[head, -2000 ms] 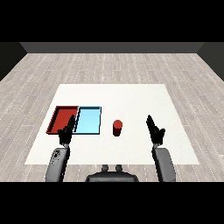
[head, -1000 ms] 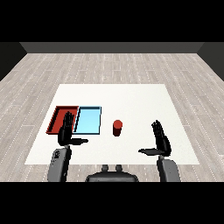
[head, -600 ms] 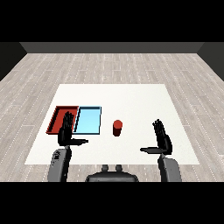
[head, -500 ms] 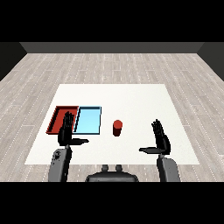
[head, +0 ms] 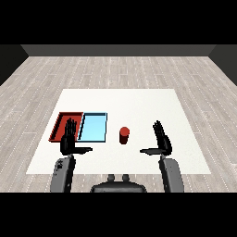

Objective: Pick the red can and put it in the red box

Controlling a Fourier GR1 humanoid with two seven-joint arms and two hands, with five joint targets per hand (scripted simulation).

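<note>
The red can (head: 124,135) stands upright on the white table, just right of the light blue tray (head: 93,127). Beside that tray, at the left, lies the red tray (head: 61,121). My right hand (head: 162,141) is open, fingers straight up and thumb pointing left, a short way right of the can and apart from it. Open too, my left hand (head: 69,139) hangs over the near edge of the red tray with its thumb stretched to the right. Neither hand holds anything.
The white table (head: 139,104) reaches well beyond the trays toward the back and right. Grey wooden floor (head: 120,69) surrounds it.
My right hand has shifted left, toward the can. The left hand has barely moved. The can and trays stay where they were.
</note>
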